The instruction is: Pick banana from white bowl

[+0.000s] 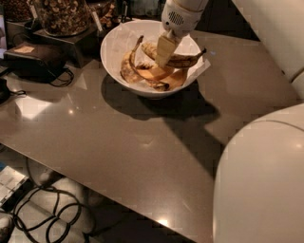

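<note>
The white bowl (pixel 110 47) stands at the back of the grey table, lined with white paper. In it lies the banana (pixel 185 60), long, thick and mottled brown, with its dark stem pointing right over the rim. A thinner brown-spotted banana (pixel 127 69) lies on the bowl's left side. Smooth orange-yellow pieces (pixel 154 73) lie at the front. My gripper (pixel 163 56) reaches down into the bowl from above. It is at the middle of the banana and hides part of it.
A glass jar of nuts (pixel 61 14) stands on a dark stand (pixel 71 40) left of the bowl. A black pouch with a cord (pixel 33 59) lies at the far left. Cables (pixel 47 213) lie on the floor below the table's front edge. My white body (pixel 261 180) fills the right side.
</note>
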`<state>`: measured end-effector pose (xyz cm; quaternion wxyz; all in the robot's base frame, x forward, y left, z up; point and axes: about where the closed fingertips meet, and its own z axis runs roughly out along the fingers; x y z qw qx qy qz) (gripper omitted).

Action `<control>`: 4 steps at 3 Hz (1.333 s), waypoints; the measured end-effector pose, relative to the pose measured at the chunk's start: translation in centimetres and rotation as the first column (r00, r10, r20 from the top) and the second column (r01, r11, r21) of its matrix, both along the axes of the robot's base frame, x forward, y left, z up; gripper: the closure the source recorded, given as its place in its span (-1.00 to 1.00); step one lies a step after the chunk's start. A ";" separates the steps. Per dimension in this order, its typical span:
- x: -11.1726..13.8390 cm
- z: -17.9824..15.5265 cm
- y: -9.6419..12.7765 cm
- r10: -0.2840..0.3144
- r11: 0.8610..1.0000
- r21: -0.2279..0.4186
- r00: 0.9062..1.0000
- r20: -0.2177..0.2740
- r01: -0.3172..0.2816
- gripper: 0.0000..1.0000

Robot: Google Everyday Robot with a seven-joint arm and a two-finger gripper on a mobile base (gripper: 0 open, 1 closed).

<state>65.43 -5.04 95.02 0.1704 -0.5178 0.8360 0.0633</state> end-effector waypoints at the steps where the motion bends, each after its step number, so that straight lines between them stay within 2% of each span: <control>1: -1.5 1.4 0.2 0.055 0.998 0.011 0.997 0.056 -0.056 1.00; 2: -1.7 1.5 0.3 0.058 0.998 0.010 0.997 0.058 -0.059 1.00; 3: -3.0 3.2 1.4 0.092 0.996 -0.026 0.992 0.086 -0.090 1.00; 4: -5.5 4.9 3.0 0.168 0.985 -0.054 0.980 0.106 -0.163 1.00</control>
